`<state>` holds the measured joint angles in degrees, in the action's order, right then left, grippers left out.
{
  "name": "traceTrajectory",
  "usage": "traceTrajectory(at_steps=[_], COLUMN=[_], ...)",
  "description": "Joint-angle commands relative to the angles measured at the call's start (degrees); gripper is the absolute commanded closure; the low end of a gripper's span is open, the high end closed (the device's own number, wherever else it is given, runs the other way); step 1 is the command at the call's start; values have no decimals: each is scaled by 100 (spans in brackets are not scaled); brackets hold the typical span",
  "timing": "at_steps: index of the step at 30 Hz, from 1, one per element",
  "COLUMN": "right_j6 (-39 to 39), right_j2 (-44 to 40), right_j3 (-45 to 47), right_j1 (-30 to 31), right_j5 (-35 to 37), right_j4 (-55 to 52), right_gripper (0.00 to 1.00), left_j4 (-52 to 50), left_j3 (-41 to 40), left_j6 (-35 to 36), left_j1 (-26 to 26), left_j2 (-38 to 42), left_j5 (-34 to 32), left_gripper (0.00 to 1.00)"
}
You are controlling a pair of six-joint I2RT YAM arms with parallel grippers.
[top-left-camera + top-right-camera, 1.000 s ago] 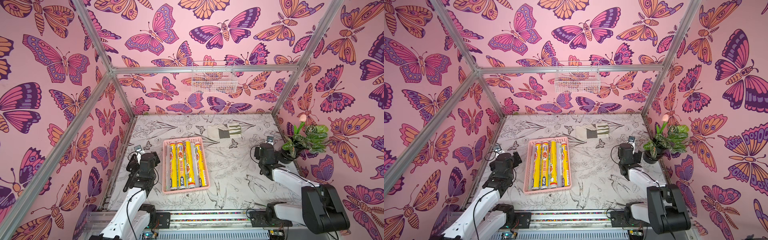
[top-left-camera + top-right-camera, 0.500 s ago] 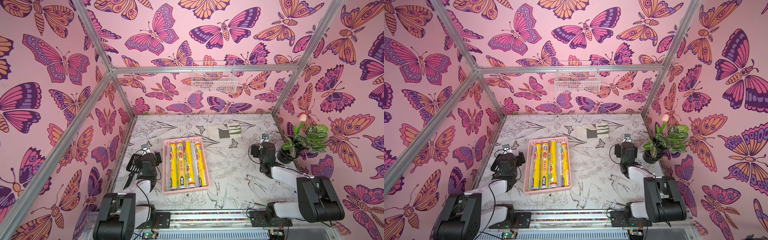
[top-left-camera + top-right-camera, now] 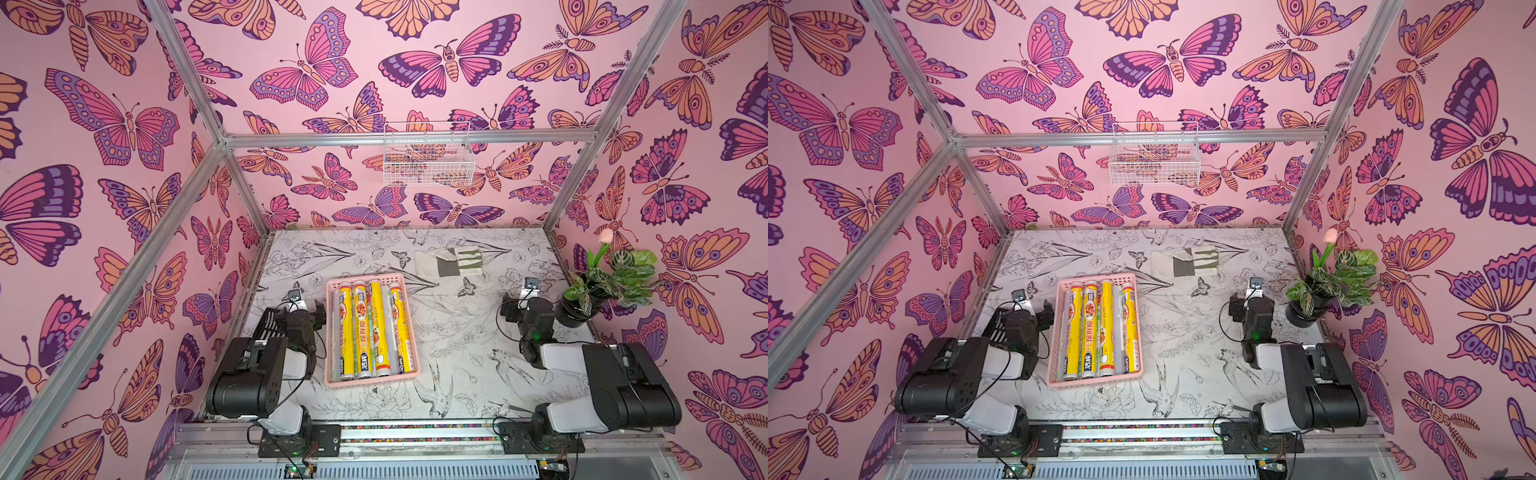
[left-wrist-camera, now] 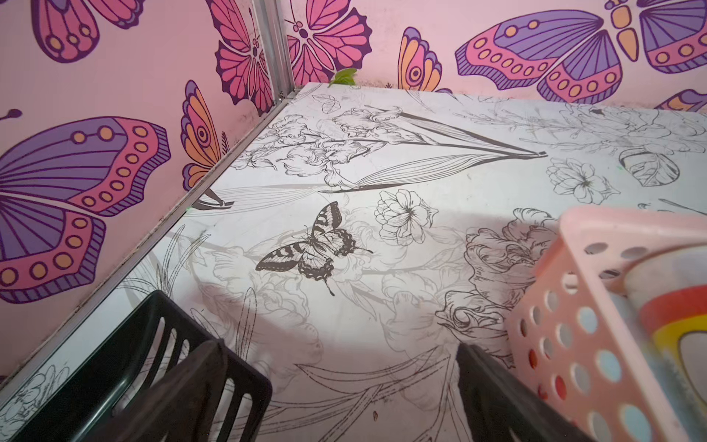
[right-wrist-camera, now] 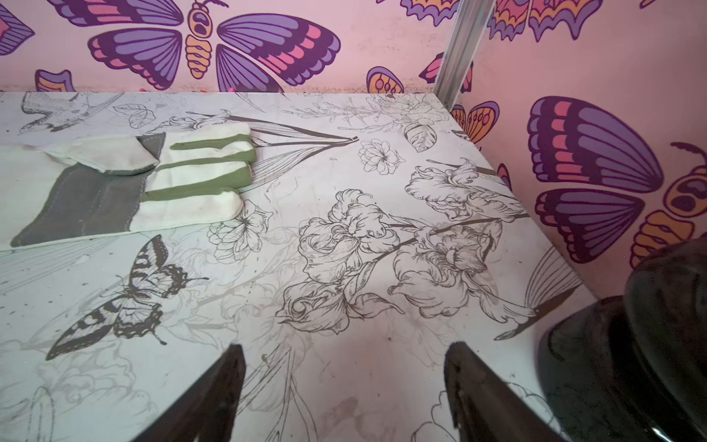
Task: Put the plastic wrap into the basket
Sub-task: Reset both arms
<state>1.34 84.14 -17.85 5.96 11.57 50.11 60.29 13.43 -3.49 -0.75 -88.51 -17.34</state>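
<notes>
Rolls of yellow and silvery plastic wrap (image 3: 371,330) fill the shallow pink perforated basket (image 3: 365,277), frame centre. Both wide and empty, the left pincer (image 4: 344,367) sits beside its wall, the right pincer (image 5: 344,356) near a black plant pot (image 5: 650,344); a careless swing could knock either.

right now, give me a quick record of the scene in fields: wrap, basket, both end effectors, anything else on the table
plastic wrap: rolls lie side by side inside the basket; none seen outside it
basket: pink, perforated, flat on the table between the arms
left end effector: open, empty, beside the basket
right end effector: open, empty, near the potted plant
other items: glove behind the basket; wire basket on the back wall
</notes>
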Motion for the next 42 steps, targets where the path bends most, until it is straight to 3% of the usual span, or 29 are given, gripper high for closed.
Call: traceTrajectory(at_steps=[1,7,13,15,17,18,19,42], right_j6=[56,-251,-295,-255,-250,-268,-333,-432], right_j2=[163,206,208,199,199,199,203,207], right_j3=[55,-370,-450,-422,-422,-421,-440,-505], right_j1=[-49,-257,-465,-487,-482,-483,-482,-487], right_j5=[-276,-237,-812,-938,-929,-885,-688,-472], right_j4=[695,-120,-242,-205,-195,-201,-235,-349], right_gripper=[15,10,9,9,10,12,0,2], left_j4=[196,-74,-76,-181,-411,-532,-610,-613], left_j3=[95,248,275,337,484,483,486,679], left_j6=[-71,-52,336,295,20,14,16,153], left_j1=[-16,-8,-10,-12,-21,-17,-26,-61], left_j2=[41,27,-3,-5,-38,-19,-12,-30], left_j5=[197,222,1183,1066,301,277,276,438], left_gripper=[0,0,0,0,0,0,0,0])
